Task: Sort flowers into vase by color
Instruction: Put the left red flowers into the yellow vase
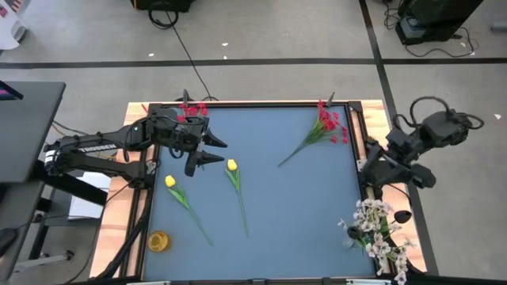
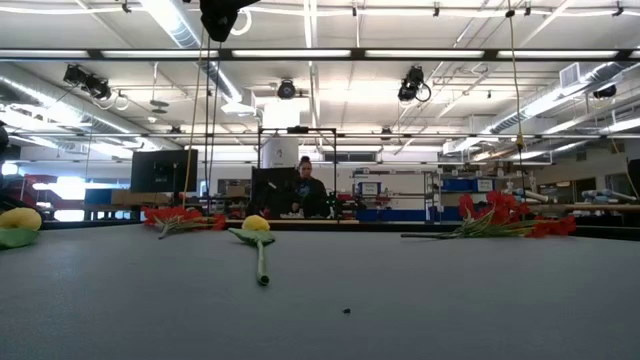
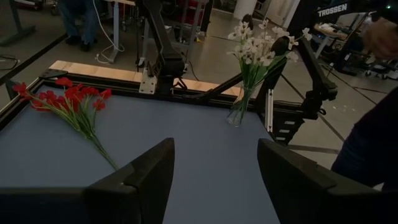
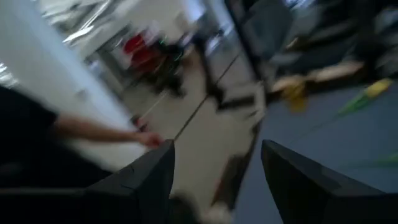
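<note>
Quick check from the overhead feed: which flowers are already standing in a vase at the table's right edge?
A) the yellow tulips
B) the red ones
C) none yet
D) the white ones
D: the white flowers stand in the clear vase at the right edge, while the red sprays and yellow tulips lie flat on the table.

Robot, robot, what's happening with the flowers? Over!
Left gripper open, empty, near yellow tulip. Right gripper open at table edge. White flowers in vase. Nothing blocking.

Left gripper [image 1: 211, 150] over table's left-rear part, fingers spread, holding nothing, right gripper [image 1: 366, 169] at table's right edge, fingers apart, empty
</note>
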`<state>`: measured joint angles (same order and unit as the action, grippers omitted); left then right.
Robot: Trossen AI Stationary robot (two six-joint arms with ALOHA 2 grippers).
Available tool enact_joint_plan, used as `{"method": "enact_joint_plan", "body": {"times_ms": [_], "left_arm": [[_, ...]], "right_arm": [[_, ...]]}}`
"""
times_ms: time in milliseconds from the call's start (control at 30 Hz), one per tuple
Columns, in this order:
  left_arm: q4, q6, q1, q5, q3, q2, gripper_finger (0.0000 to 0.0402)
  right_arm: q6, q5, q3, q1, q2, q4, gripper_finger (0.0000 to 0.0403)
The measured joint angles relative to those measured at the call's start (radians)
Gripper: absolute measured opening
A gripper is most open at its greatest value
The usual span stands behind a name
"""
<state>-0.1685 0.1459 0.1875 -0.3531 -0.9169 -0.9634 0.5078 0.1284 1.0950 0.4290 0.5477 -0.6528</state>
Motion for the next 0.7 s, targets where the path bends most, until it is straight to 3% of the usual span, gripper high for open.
{"method": "enact_joint_plan", "body": {"times_ms": [133,400,567,700], "left_arm": [[0.0,0.0,0.0,0.0,0.0,0.0,0.0236],[0.0,0.0,0.0,0.0,0.0,0.0,0.0236],[0.002,0.0,0.0,0.0,0.0,0.0,0.0236],[0.063,0.02,0.0,0.0,0.0,0.0,0.0236]], "right_arm": [[-0.049,-0.167,0.0,-0.013,0.057,0.077,0.0247],[-0.1,-0.286,-0.001,-0.089,0.255,0.294,0.0247],[-0.021,-0.453,-0.002,-0.174,0.406,0.432,0.0247],[0.109,-0.498,-0.002,-0.254,0.516,0.521,0.0247]]}}
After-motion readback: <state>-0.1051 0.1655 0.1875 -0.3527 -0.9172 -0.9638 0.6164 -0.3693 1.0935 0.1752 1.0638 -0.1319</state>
